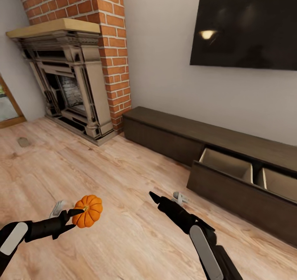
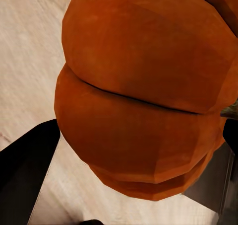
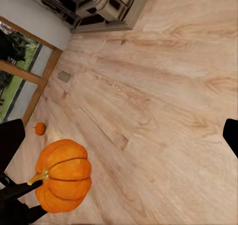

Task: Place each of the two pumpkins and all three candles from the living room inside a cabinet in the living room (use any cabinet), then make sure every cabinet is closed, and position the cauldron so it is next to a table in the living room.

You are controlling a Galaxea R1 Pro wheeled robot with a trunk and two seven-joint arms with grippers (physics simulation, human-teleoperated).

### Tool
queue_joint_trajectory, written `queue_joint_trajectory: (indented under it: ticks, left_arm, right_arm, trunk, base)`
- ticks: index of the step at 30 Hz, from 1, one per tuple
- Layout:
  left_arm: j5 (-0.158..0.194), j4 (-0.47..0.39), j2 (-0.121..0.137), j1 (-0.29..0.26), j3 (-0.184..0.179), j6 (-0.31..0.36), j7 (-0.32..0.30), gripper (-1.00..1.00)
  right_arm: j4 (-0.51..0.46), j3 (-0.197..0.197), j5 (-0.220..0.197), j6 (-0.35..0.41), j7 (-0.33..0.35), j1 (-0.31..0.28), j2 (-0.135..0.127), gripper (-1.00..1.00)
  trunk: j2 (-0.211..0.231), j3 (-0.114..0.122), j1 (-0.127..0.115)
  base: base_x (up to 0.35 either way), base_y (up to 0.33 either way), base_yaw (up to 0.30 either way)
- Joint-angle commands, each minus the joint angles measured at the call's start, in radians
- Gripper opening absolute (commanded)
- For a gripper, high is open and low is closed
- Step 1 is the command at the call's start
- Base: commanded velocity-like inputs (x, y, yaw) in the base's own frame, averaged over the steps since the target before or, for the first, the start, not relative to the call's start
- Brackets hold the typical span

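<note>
My left gripper (image 1: pixel 74 218) is shut on a bright-orange ribbed pumpkin (image 1: pixel 88 210), held just above the wood floor; the pumpkin (image 2: pixel 144 101) looms close in the left wrist view and also appears as a pumpkin (image 3: pixel 63 176) in the right wrist view. A second, distant pumpkin (image 3: pixel 39 128) lies on the floor near the glass door. One grey-brown candle (image 1: pixel 23 142) sits on the floor by the fireplace. My right gripper (image 1: pixel 167 197) is open and empty, pointing over the open floor, away from the dark-brown cabinet (image 1: pixel 173 137), whose right drawer (image 1: pixel 226 163) stands pulled out, showing pale insides.
A beige fireplace surround (image 1: pixel 68 78) with a brick chimney (image 1: pixel 109 45) stands at the back left. A black TV (image 1: pixel 247 24) hangs above the cabinet. A wood-framed glass door (image 1: pixel 7 104) is at the far left. Wood floor (image 1: pixel 123 177) stretches between me and the cabinet.
</note>
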Motion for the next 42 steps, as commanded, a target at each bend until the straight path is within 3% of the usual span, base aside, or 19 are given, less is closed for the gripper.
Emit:
queue_joint_trajectory:
  ticks: [1, 4, 11, 14, 16, 20, 35, 42]
  left_arm:
    - [0.012, -0.001, 0.000, 0.000, 0.001, 0.002, 0.002, -1.00]
    - [0.013, -0.001, 0.001, 0.000, 0.001, 0.003, 0.002, -1.00]
    - [0.013, 0.002, 0.001, 0.000, 0.001, 0.001, 0.002, -1.00]
    - [0.012, 0.002, 0.000, 0.000, 0.001, 0.000, 0.003, -1.00]
    - [0.012, 0.004, 0.001, 0.000, 0.001, 0.000, 0.003, -1.00]
    - [0.012, 0.006, 0.002, 0.000, 0.002, -0.001, 0.003, -1.00]
    - [0.014, 0.009, 0.006, 0.000, 0.003, 0.000, 0.003, -1.00]
    - [0.019, 0.010, 0.007, 0.000, 0.017, 0.004, 0.000, -1.00]
  right_arm:
    - [0.000, 0.000, 0.018, 0.001, 0.000, 0.000, 0.007, 1.00]
    - [0.000, -0.001, 0.047, 0.006, 0.000, -0.001, 0.026, 1.00]
    - [0.000, 0.000, 0.055, 0.008, -0.006, -0.003, 0.033, 1.00]
    - [0.000, 0.000, 0.053, 0.009, -0.040, -0.003, 0.034, 1.00]
    - [-0.005, 0.001, 0.051, 0.010, -0.100, -0.004, 0.035, 1.00]
    - [-0.009, 0.003, 0.051, 0.013, -0.130, -0.009, 0.034, 1.00]
    - [-0.004, 0.009, 0.050, 0.014, -0.137, -0.026, 0.034, 1.00]
    - [-0.009, 0.029, 0.055, 0.033, -0.136, -0.026, 0.033, 1.00]
  trunk:
    - [0.000, 0.000, 0.000]
    - [0.000, 0.000, 0.000]
    - [0.000, -0.002, 0.000]
    - [0.000, -0.004, 0.000]
    - [0.000, -0.006, 0.000]
    - [0.000, -0.011, 0.000]
    - [0.000, -0.032, 0.000]
    - [0.007, -0.036, -0.004]
  base:
    - [0.207, 0.150, 0.288]
    - [0.132, 0.068, 0.288]
    - [0.028, 0.008, 0.288]
    - [0.111, 0.001, 0.277]
    - [0.168, 0.000, 0.247]
    - [0.192, 0.010, 0.211]
    - [0.249, 0.139, 0.185]
    - [0.053, 0.030, 0.142]
